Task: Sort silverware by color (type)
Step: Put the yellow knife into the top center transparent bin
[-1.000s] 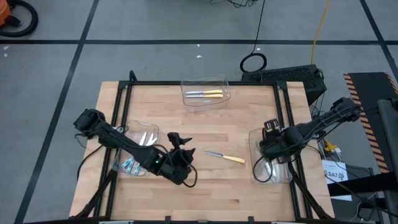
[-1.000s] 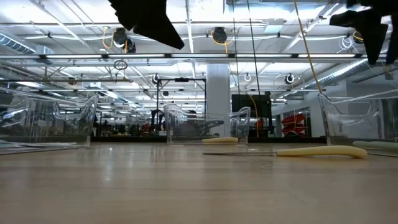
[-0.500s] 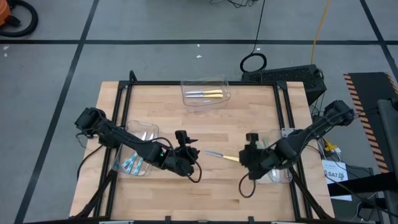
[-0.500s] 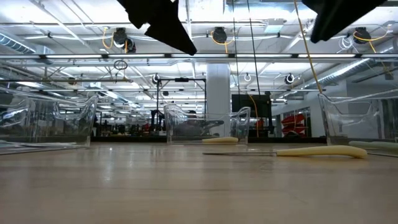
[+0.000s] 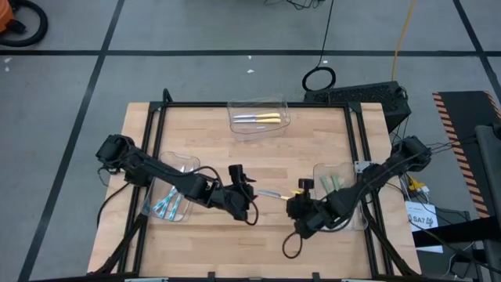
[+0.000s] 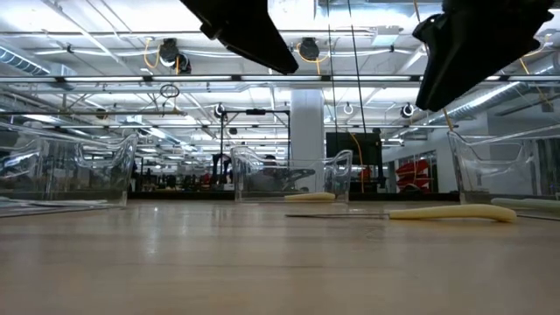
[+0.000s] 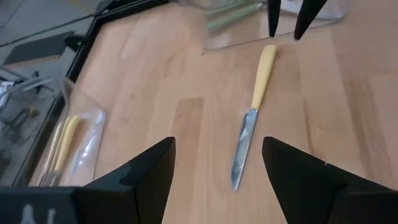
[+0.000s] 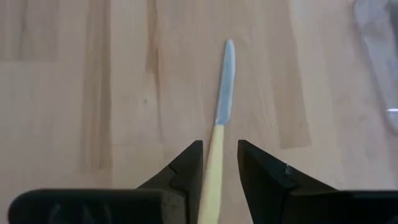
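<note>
One piece of silverware, a knife (image 5: 270, 194) with a yellow handle and silver blade, lies flat on the wooden table between my two grippers. In the left wrist view the knife (image 7: 252, 118) lies ahead of my left gripper (image 7: 217, 168), which is open and hangs above the table near the blade end. My right gripper (image 8: 217, 165) is open by a narrow gap and hovers over the handle's end (image 8: 211, 155), one finger on each side of it in its wrist view. In the low view the knife (image 6: 446, 213) rests on the table and both grippers, left (image 6: 254, 35) and right (image 6: 472, 48), hang well above it.
Three clear bins stand on the table: one at the far edge (image 5: 258, 117) with yellow-handled pieces, one at the left (image 5: 168, 200) with light blue ones, one at the right (image 5: 344, 207) with green ones. Black rails frame the table's sides (image 5: 153, 149).
My right gripper has swung from over the right bin toward the table's left, come down and turned, and now hangs over the knife's handle. My left gripper has edged toward the right, nearer the knife's blade, and turned a little. The knife has stayed put.
</note>
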You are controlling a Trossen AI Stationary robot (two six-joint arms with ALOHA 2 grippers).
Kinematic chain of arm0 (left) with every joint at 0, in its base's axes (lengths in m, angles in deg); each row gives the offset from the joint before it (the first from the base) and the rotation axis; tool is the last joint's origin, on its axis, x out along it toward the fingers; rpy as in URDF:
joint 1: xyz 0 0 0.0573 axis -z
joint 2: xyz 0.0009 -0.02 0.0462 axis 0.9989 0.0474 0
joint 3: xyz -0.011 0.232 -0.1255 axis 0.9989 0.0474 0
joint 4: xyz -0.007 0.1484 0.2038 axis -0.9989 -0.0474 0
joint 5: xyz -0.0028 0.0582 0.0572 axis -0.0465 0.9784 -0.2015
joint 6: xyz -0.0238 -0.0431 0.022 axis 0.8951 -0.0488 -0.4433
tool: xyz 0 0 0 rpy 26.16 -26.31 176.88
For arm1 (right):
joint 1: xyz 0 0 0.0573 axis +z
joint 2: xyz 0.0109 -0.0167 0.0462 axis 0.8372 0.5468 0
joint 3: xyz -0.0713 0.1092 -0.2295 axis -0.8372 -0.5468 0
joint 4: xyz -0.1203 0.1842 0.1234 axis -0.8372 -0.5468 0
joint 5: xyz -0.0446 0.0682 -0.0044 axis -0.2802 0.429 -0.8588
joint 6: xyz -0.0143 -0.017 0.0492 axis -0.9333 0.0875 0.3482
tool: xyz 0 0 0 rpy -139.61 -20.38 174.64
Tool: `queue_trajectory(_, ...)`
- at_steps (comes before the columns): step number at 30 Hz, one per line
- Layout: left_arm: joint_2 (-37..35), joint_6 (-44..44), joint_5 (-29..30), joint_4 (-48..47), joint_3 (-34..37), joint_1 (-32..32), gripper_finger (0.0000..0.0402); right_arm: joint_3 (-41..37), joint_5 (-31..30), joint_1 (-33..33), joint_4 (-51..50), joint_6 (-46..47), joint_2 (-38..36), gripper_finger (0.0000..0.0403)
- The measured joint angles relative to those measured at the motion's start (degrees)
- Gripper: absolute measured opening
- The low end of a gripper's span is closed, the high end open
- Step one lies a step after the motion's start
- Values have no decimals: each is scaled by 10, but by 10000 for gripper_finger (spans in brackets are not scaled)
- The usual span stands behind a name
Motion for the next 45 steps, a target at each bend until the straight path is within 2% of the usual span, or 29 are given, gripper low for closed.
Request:
queue_trajectory(4, 15, -23, -22, 28, -1, -10, 248, 0, 30, -9, -4, 4, -1, 93)
queue_trajectory(9, 55, -68, -74, 64, -1, -25, 248, 0, 26, -14, -7, 31, -3, 93)
queue_trajectory(14, 90, -74, -126, 68, 0, -47, 248, 0, 30, -36, 6, 53, 13, 93)
queue_trajectory(20, 113, -59, -172, 66, 0, -72, 248, 0, 92, -68, -1, 32, 62, 105)
queue_trajectory(28, 112, -43, -177, 26, 0, -69, 248, 0, 121, -103, -46, 30, 112, 166)
queue_trajectory(34, 111, -36, -202, 9, 0, -66, 248, 0, 177, -117, -43, 27, 139, 202)
queue_trajectory(40, 111, -35, -203, 9, 0, -67, 248, 3, 176, -118, -46, -1, 160, 201)
queue_trajectory(45, 111, -35, -203, 6, 0, -66, 248, 3, 200, -118, -46, -5, 171, 167)
